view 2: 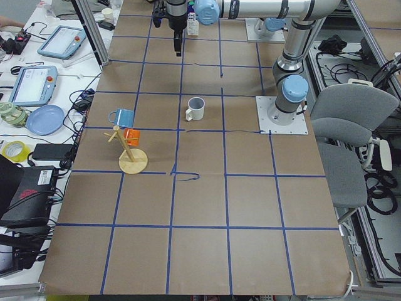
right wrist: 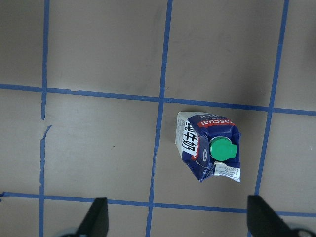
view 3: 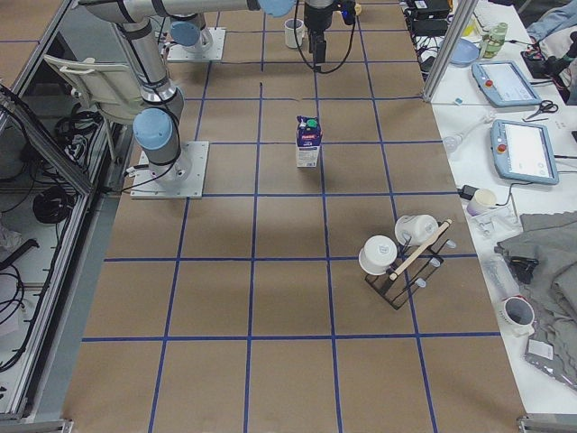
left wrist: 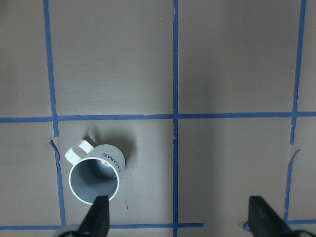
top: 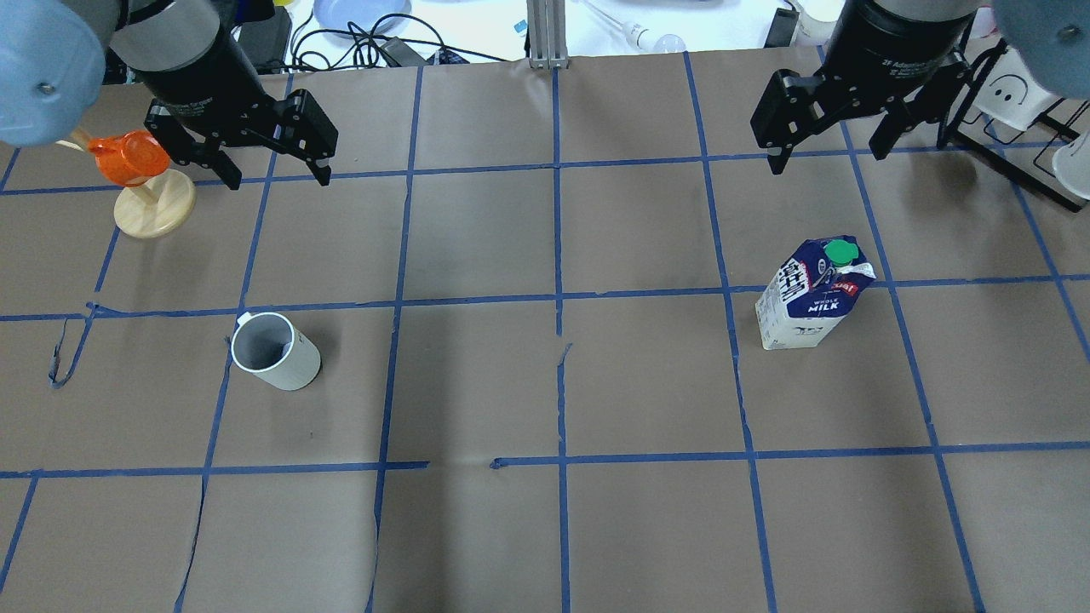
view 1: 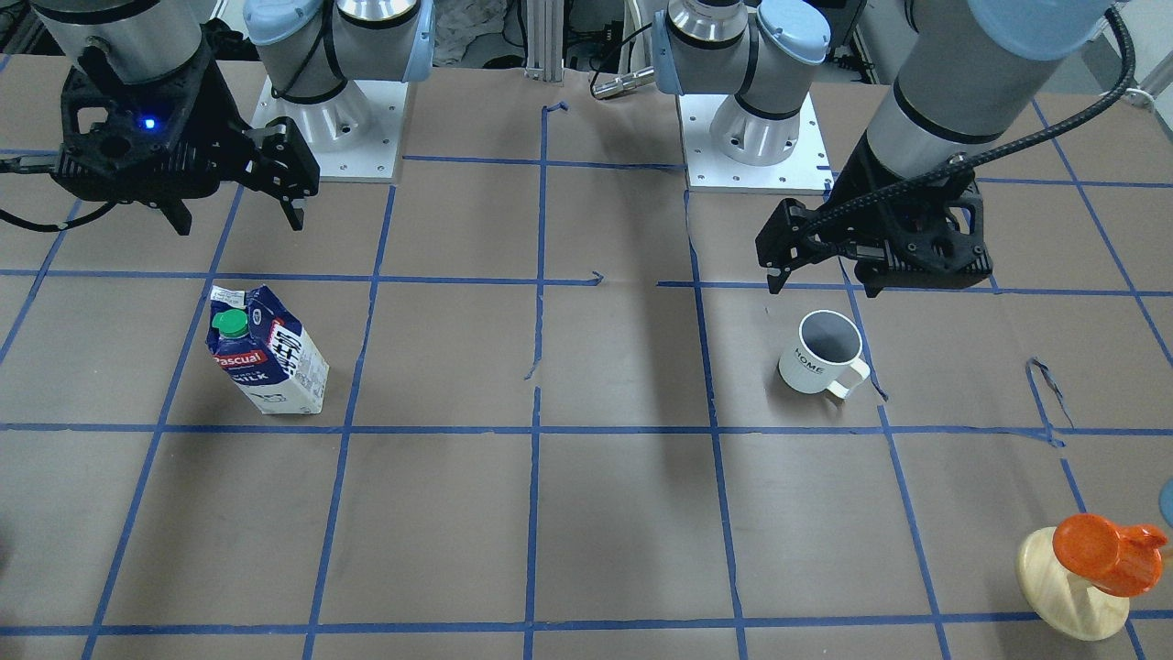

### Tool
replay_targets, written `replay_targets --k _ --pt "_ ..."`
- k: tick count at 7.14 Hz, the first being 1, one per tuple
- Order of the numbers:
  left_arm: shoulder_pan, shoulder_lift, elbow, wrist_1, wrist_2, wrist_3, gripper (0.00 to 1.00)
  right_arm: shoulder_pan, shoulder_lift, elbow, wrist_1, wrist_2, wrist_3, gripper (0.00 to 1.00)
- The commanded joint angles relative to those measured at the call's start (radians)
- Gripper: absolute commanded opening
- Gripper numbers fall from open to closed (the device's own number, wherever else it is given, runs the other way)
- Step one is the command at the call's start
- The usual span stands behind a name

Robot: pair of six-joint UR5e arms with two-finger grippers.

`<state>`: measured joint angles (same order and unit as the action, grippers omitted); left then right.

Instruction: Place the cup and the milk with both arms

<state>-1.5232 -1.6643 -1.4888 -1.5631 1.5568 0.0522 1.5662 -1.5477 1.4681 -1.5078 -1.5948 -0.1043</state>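
Note:
The white cup (view 1: pixel 820 353) stands upright on the brown paper table, handle toward the operators' side; it also shows in the overhead view (top: pixel 277 353) and the left wrist view (left wrist: pixel 96 175). My left gripper (top: pixel 278 174) hangs open and empty above the table, apart from the cup; one fingertip (left wrist: pixel 98 217) shows just beside the cup's rim. The milk (view 1: pixel 266 353) carton stands upright with its green cap on top, seen also from overhead (top: pixel 813 294) and from the right wrist (right wrist: pixel 207 145). My right gripper (top: pixel 826 157) hangs open and empty above the table, apart from the carton.
A wooden mug tree (top: pixel 153 213) with an orange cup (top: pixel 128 157) stands near the left gripper, with a blue cup (view 2: pixel 121 116) on it. A black rack (view 3: pixel 406 271) with white cups stands past the milk. The arm bases (view 1: pixel 321 119) stand at the robot's edge.

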Motion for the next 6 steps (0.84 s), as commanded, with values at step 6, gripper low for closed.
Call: replay_targets --k 6 --pt "0.009 0.002 -0.005 -0.002 0.006 0.0 1.0 0.002 -0.002 0.001 0.0 -0.001 -0.002 1.0"
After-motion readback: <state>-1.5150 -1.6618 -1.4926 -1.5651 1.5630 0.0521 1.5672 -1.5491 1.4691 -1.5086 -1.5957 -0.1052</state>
